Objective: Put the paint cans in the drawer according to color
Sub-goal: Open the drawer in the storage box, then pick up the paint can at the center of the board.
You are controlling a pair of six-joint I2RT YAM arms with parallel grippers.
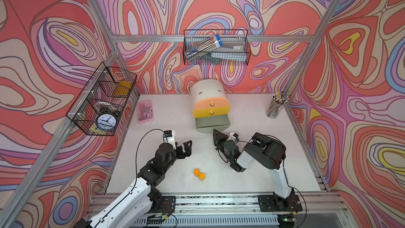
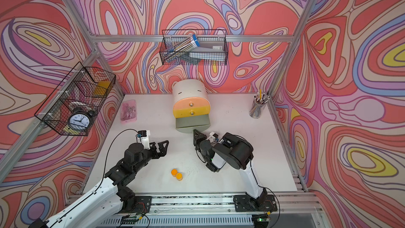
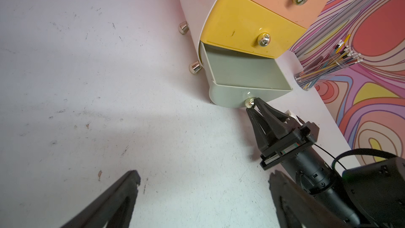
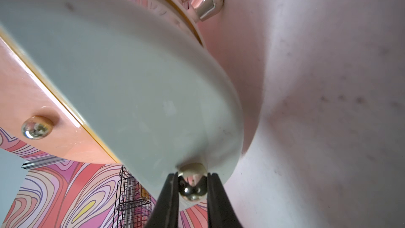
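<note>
The cream drum cabinet [image 1: 206,89] stands at the back of the table. Its bottom grey-green drawer [image 1: 211,121] [image 3: 241,73] is pulled out, and the part of its inside that shows holds nothing. My right gripper [image 1: 214,130] [image 4: 192,183] is shut on that drawer's gold knob [image 4: 192,190] [image 3: 249,102], one finger on each side. Two orange paint cans [image 1: 196,172] [image 1: 201,175] sit side by side near the table's front, between the arms. My left gripper [image 1: 187,148] [image 3: 205,175] hovers open and empty left of the drawer, above bare table. The peach and yellow drawers are closed.
A clear pencil cup [image 1: 275,108] stands at the back right and a pink case [image 1: 145,111] lies at the back left. One black wire basket [image 1: 103,104] with a clock hangs on the left frame, another [image 1: 215,48] on the back rail.
</note>
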